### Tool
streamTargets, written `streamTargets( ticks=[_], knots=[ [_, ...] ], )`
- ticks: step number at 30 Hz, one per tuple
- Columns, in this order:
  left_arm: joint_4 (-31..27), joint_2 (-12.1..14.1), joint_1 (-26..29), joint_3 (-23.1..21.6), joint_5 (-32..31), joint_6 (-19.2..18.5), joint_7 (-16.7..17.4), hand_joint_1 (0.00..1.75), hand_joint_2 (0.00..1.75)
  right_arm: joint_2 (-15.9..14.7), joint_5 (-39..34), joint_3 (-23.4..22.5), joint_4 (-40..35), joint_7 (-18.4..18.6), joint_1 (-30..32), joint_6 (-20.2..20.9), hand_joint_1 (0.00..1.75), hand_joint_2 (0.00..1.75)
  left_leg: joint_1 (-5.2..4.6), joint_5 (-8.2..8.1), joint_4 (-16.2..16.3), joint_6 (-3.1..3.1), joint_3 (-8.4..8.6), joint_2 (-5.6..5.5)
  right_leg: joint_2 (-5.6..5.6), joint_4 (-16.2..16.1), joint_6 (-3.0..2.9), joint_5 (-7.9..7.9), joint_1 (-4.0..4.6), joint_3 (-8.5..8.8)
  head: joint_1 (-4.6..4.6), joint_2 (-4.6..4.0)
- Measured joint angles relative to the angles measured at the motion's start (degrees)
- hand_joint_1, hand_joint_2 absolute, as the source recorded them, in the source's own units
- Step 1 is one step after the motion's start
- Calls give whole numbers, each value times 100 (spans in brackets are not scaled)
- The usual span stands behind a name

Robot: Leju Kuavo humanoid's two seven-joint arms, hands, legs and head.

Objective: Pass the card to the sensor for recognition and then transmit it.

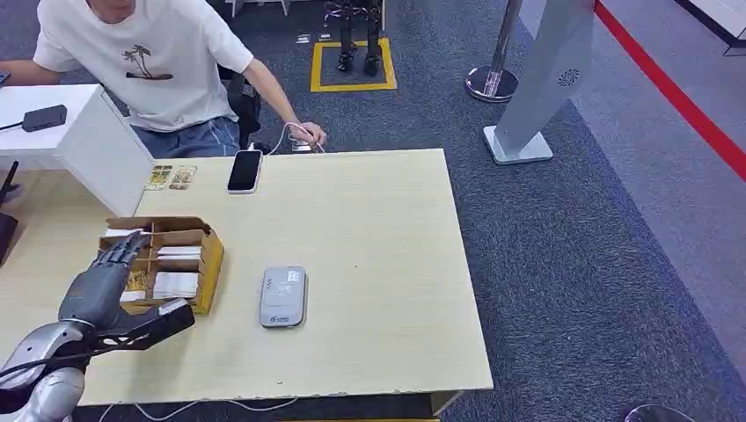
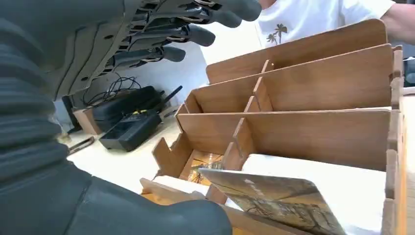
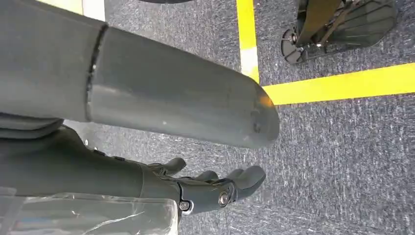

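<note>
Nearest in the head view, the left hand hovers over the wooden card box at the tabletop's left side, fingers spread, holding nothing. The left wrist view adds a picture-printed card leaning in a front compartment beside white cards. The grey sensor lies just right of the box. The right hand hangs over carpet, fingers loosely apart. Farther off lies a phone, with a seated person beyond.

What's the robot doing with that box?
The robot's left hand hovers open over a wooden box of cards on the table, holding nothing yet. The grey sensor lies beside the box. Its right hand hangs by the floor. A person sits across the table.
</note>
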Motion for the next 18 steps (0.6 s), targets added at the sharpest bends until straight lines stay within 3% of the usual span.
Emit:
streamTargets(
  ticks=[6, 18],
  knots=[
    [-2, 44, -7, -44, 215, -59, 50, 0, 175, 0, -35, 0, 0, -20, 0, -15, 0, 0, 1, 0, 0, -1, 0, 0, 0, 1, 0, 0, 0, 1, 0, 0],
    [-324, 557, 279, -87, 719, -297, 118, 0, 175, 0, -59, 0, 0, -20, 7, -33, 0, 0, 1, 0, -1, -1, -2, -1, -1, 1, 0, 0, 1, 1, 0, 0]
  ],
)
